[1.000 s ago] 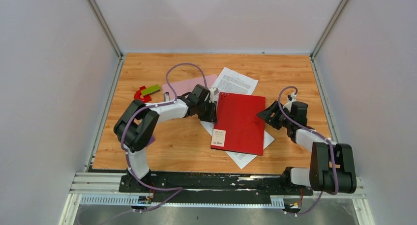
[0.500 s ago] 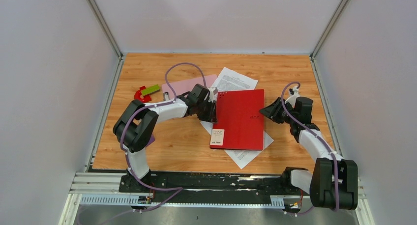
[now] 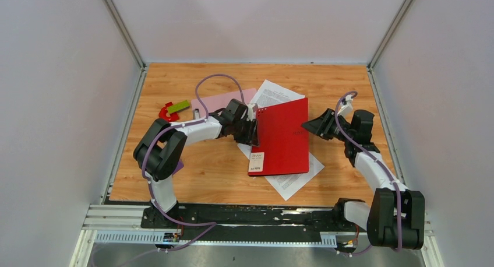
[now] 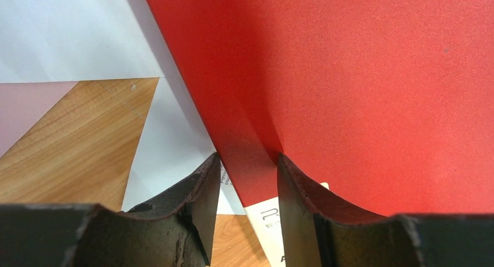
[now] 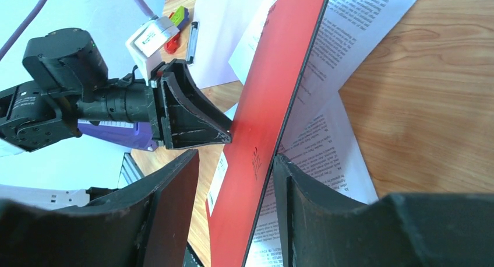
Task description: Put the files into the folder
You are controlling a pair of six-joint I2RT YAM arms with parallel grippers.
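The red folder lies mid-table with its right edge raised off the table and its left edge down. Under it lie the files, two white printed sheets: one sticks out at the back, the other at the front. My left gripper stands open over the folder's left edge, which runs between its fingers. At the lifted right edge, my right gripper is open. The red edge leans on one finger and stays apart from the other. Printed text shows beneath.
A pink sheet lies behind the left arm. A red and green piece and a small silver clip lie beside it. Bare wood shows right of the folder. Grey walls close in the table's left, back and right sides.
The right gripper has risen and moved left and back, tipping the folder's right edge up, so the folder looks narrower from above. The left gripper stayed at the left edge.
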